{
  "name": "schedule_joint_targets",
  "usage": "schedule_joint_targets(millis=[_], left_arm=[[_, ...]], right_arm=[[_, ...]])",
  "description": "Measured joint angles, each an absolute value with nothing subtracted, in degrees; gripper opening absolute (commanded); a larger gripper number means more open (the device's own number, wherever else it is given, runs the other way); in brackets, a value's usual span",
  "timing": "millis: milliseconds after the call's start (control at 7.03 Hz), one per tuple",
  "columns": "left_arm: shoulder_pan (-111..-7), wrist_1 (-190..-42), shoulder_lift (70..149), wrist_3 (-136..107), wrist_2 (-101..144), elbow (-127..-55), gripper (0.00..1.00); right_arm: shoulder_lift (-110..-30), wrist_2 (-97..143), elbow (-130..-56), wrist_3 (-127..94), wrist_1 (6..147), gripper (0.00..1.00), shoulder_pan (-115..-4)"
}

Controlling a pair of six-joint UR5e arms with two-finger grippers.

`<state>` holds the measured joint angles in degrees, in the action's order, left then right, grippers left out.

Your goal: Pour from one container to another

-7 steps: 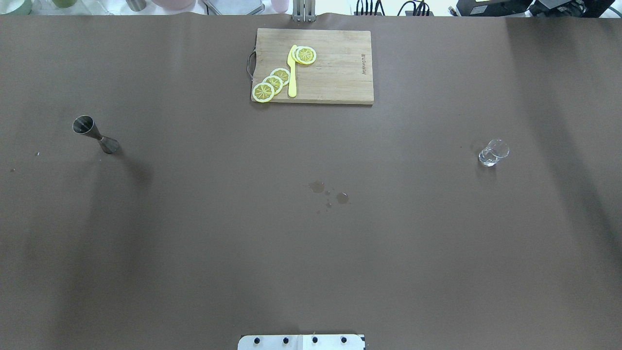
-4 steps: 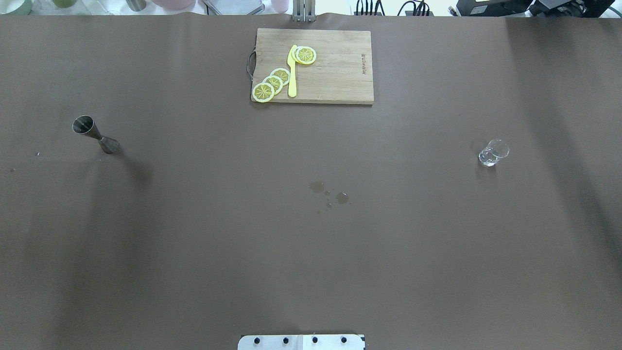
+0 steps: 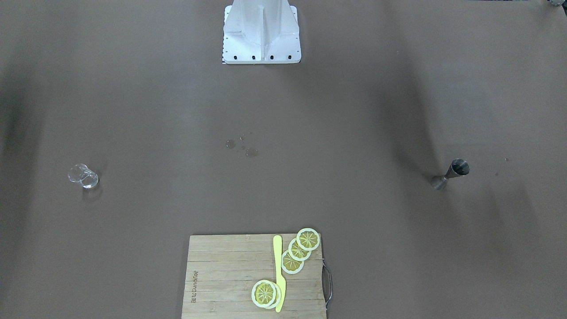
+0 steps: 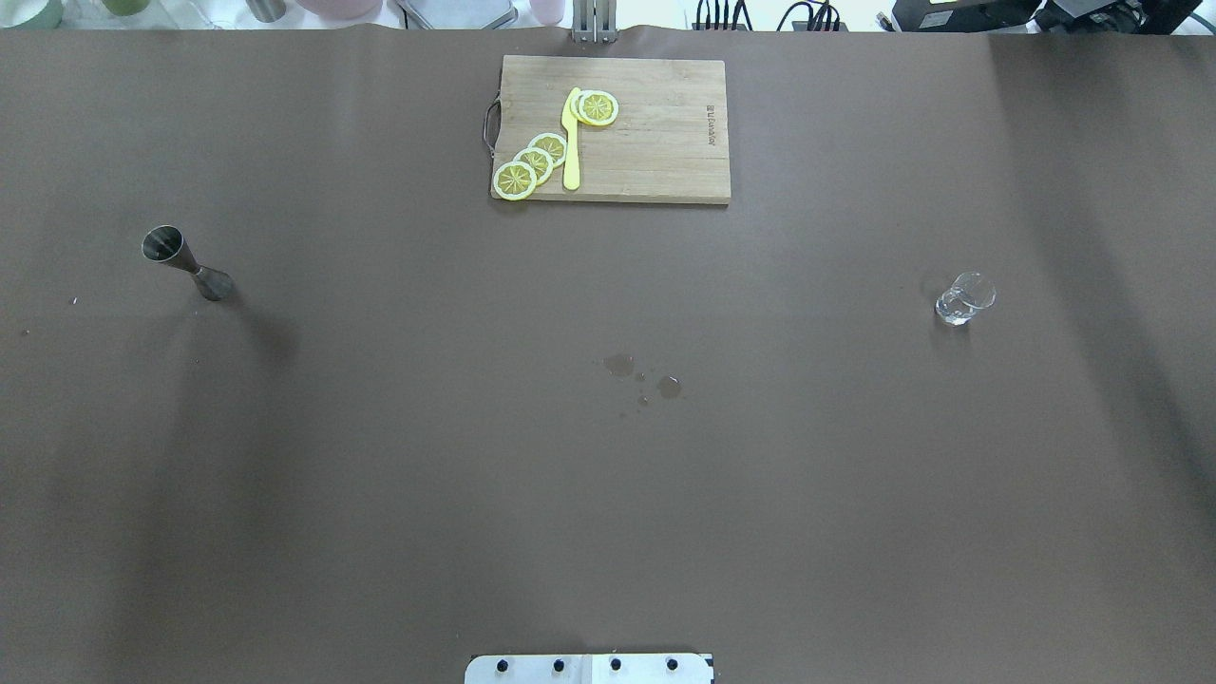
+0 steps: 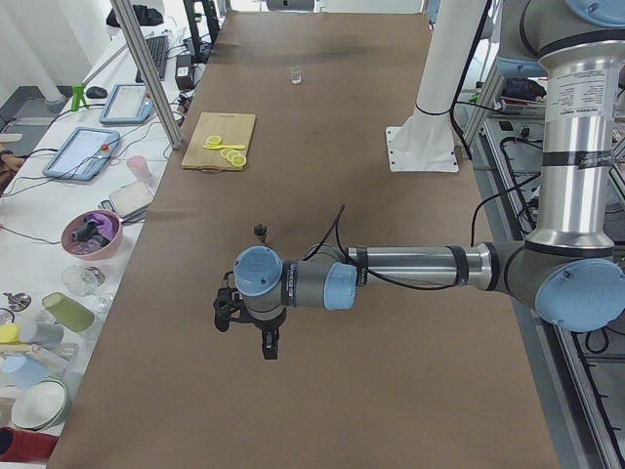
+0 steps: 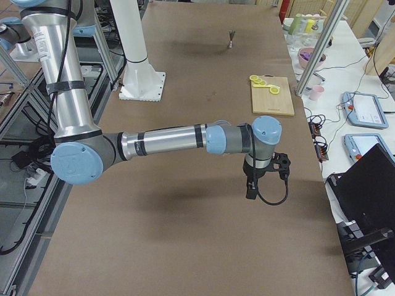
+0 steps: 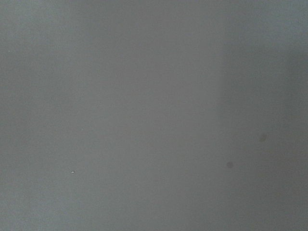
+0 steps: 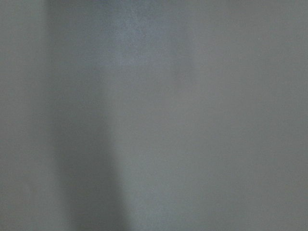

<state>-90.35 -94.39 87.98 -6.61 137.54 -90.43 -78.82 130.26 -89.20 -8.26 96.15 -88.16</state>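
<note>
Jigger (image 4: 187,263): upright, well apart from glass (image 4: 964,298); I'd grip its waist level.
Left fingers (image 5: 270,342), right fingers (image 6: 250,187): opening I cannot tell.

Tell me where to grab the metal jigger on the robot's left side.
Grip the jigger at its narrow waist, probably approaching horizontally from the side. It stands upright on one cone with the other open upward, so a side grip leaves the mouth clear for tipping.

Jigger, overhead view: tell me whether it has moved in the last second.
No. The jigger sits in the same spot, just as far left of the cutting board and the wet spots as before.
</note>
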Motion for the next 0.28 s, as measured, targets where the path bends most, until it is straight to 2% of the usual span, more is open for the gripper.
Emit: schedule_joint_targets(millis=[284], left_arm=[[-90.4, -94.4, 88.1, -6.7, 137.5, -90.7, 0.99]], right_arm=[[-78.8, 130.3, -89.2, -8.3, 96.2, 1.00, -88.2]])
